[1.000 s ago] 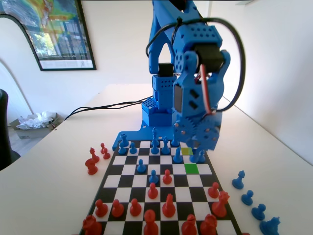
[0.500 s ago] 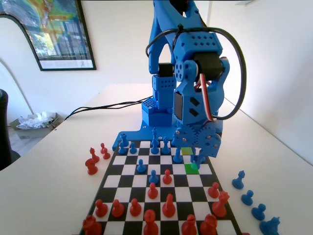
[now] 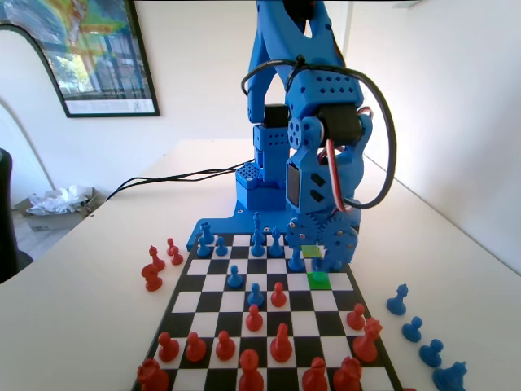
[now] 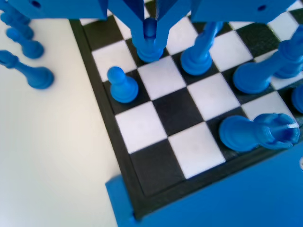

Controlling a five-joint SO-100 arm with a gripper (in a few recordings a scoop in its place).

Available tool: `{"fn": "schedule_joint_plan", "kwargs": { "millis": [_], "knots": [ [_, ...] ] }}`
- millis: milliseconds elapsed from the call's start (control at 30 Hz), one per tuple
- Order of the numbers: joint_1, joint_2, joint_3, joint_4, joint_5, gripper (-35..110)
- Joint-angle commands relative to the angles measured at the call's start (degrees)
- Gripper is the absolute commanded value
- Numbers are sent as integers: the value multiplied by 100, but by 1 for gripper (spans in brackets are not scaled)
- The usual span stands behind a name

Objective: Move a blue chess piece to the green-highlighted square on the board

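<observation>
Wrist view, left to right: a spare blue pawn (image 4: 122, 85) sits by the board (image 4: 124, 156) edge, then the tool (image 4: 149, 33) pinches the blue chess piece (image 4: 149, 40), base apparently on a square, prob. to set it down. In fixed view the tool (image 3: 324, 265) hangs over the green-highlighted square (image 3: 319, 280), hiding its far edge; can't confirm the pawn is on it.

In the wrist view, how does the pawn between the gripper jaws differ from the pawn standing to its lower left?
The blue chess piece has its head clamped by the gripper; the free pawn is touched by nothing. The free pawn stands in the edge column of the board; the gripped one is one column inward. Both are upright, glossy blue, and the same shape.
</observation>
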Motion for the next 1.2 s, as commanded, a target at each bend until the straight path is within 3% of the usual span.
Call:
{"fn": "schedule_joint_plan", "kwargs": {
  "millis": [0, 1167],
  "knots": [
    [0, 123, -141, -18, -88, 4],
    [79, 158, -246, -97, -229, 8]
  ]
}}
